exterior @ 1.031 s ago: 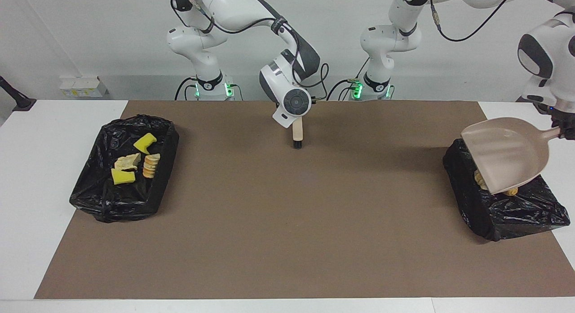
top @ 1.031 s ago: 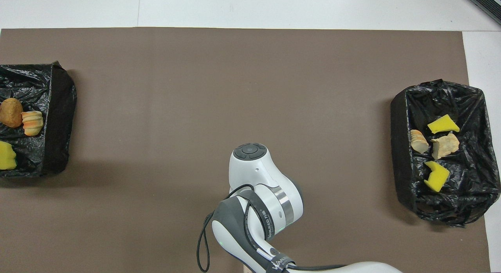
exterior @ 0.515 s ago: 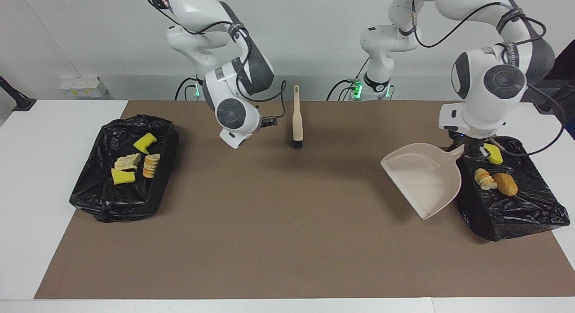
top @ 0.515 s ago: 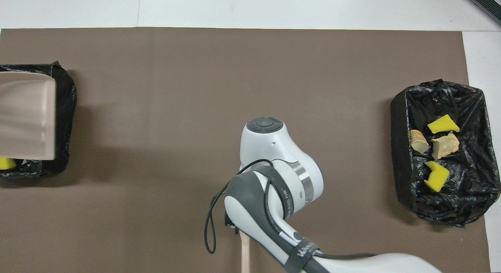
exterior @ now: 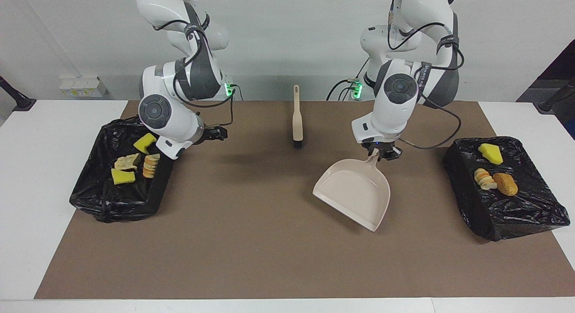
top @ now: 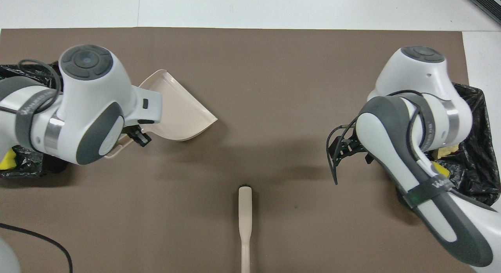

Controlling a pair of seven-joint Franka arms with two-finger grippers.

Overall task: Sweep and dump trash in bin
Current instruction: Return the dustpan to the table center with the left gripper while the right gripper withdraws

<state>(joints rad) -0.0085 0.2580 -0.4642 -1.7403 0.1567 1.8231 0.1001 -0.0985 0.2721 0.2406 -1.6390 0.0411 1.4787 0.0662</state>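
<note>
My left gripper (exterior: 381, 155) (top: 137, 135) is shut on the handle of the beige dustpan (exterior: 355, 192) (top: 178, 108), which hangs tilted and empty low over the middle of the brown mat. The beige hand brush (exterior: 296, 124) (top: 245, 222) lies alone on the mat near the robots. My right gripper (exterior: 216, 133) (top: 346, 145) is open and holds nothing, over the mat beside the black-lined bin (exterior: 96, 200) at the right arm's end. That bin holds trash: yellow sponge chunks (exterior: 144, 142), a tan lump (exterior: 127, 161) and sliced bread (exterior: 151, 165).
A second black-lined bin (exterior: 516, 218) (top: 23, 169) at the left arm's end holds a yellow chunk (exterior: 490, 153), a sliced piece (exterior: 485, 178) and a brown roll (exterior: 505, 184). In the overhead view the right arm covers most of its bin (top: 475, 175).
The left arm swung the dustpan from over its bin to the mat's middle. The right gripper let go of the brush and moved to the bin at its end.
</note>
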